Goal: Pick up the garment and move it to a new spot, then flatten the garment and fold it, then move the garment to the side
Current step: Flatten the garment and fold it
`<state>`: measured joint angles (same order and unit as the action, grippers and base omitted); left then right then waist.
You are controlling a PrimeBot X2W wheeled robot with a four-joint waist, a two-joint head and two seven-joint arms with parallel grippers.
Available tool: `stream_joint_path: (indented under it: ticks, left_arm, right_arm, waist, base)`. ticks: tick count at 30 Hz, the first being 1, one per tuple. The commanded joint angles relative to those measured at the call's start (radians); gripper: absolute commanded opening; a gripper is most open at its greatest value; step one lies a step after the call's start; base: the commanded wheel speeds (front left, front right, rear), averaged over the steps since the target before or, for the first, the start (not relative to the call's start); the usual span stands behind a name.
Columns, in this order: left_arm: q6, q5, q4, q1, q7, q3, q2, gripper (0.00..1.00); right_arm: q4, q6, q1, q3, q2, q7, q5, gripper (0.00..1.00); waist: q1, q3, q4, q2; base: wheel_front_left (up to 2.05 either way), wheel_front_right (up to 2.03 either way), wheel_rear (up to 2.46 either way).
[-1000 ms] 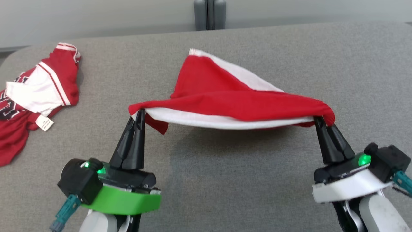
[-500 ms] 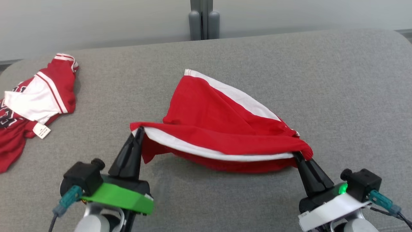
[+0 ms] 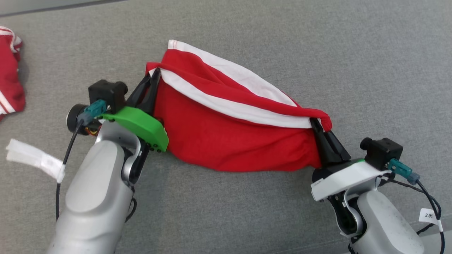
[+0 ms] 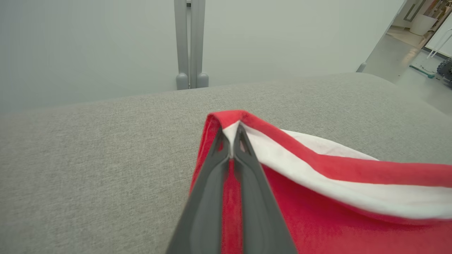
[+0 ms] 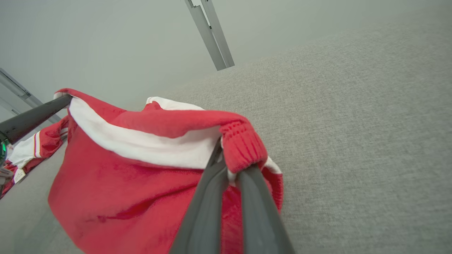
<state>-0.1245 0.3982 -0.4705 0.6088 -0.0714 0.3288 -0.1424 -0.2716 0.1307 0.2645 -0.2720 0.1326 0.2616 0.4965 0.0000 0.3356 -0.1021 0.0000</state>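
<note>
- One wide grey woven surface [image 3: 353, 53] w/ a fine, felt-like weave spans the head view. Its far edge is rounded in the left wrist view.
- Garment [image 3: 226, 137]: soft red knit w/ a broad white band, centre of frame. It's stretched btwn both grippers. The long axis runs upper left to lower right, band edge uppermost, and the red body sags toward the frame bottom.
- Left gripper [image 3: 155, 72], green-collared: dark tapered fingers clamped tight on the garment's upper-left corner. The left wrist view shows white band pinched btwn the tips.
- Right gripper [image 3: 314, 123], white-collared: fingers pinched closed on the lower-right corner. The right wrist view shows ribbed, gathered elastic bunched over the tips, which the head view leaves indistinct.
- 2nd red-and-white jersey [image 3: 10, 88] lies crumpled at the left edge, well apart.
- Grey twin post [image 4: 190, 42] stands behind the surface in the wrist views.
- White strip [image 3: 33, 158] is wrapped on the left arm's cable, mid-left.
</note>
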Motion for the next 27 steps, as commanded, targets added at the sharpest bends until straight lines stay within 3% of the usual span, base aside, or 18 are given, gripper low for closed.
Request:
stream_joint_path:
  ticks: [1, 16, 17, 18, 19, 20, 27]
  left_arm:
    - [-0.006, -0.004, -0.040, 0.046, -0.005, 0.004, 0.002, 0.00]
    - [0.040, -0.016, -0.410, 0.337, -0.081, 0.006, 0.048, 0.00]
    - [0.047, -0.015, -0.427, 0.345, -0.087, 0.005, 0.049, 0.06]
    - [0.051, -0.014, -0.442, 0.354, -0.096, 0.005, 0.051, 0.34]
    - [0.057, -0.016, -0.454, 0.361, -0.105, 0.006, 0.052, 0.44]
    - [0.061, -0.013, -0.468, 0.366, -0.115, 0.006, 0.055, 1.00]
    - [0.051, 0.007, -0.512, 0.343, -0.168, 0.013, 0.075, 1.00]
  right_arm:
    - [-0.007, 0.000, 0.026, 0.005, -0.009, 0.004, 0.000, 0.00]
    - [-0.040, 0.000, 0.113, 0.030, -0.071, 0.004, -0.032, 0.00]
    - [-0.035, 0.000, 0.115, 0.033, -0.072, 0.004, -0.031, 0.20]
    - [-0.030, 0.000, 0.114, 0.037, -0.073, 0.004, -0.032, 0.48]
    - [-0.028, 0.000, 0.113, 0.042, -0.075, 0.004, -0.037, 0.85]
    - [-0.025, 0.000, 0.110, 0.049, -0.076, 0.004, -0.038, 1.00]
    - [0.014, 0.000, 0.059, 0.091, -0.080, 0.004, -0.099, 1.00]
  waist:
    - [0.0000, 0.082, -0.052, 0.0000]
    - [0.0000, 0.136, -0.091, 0.0000]
    - [0.0000, 0.136, -0.092, 0.0000]
    - [0.0000, 0.135, -0.093, 0.0000]
    - [0.0000, 0.133, -0.093, 0.0000]
    - [0.0000, 0.130, -0.092, 0.0000]
    - [0.0000, 0.079, -0.071, 0.0000]
  base:
    - [0.00, 0.00, 0.00]
    - [0.00, 0.00, 0.00]
    - [0.00, 0.00, 0.00]
    - [0.00, 0.00, 0.00]
    - [0.00, 0.00, 0.00]
    - [0.00, 0.00, 0.00]
    - [0.00, 0.00, 0.00]
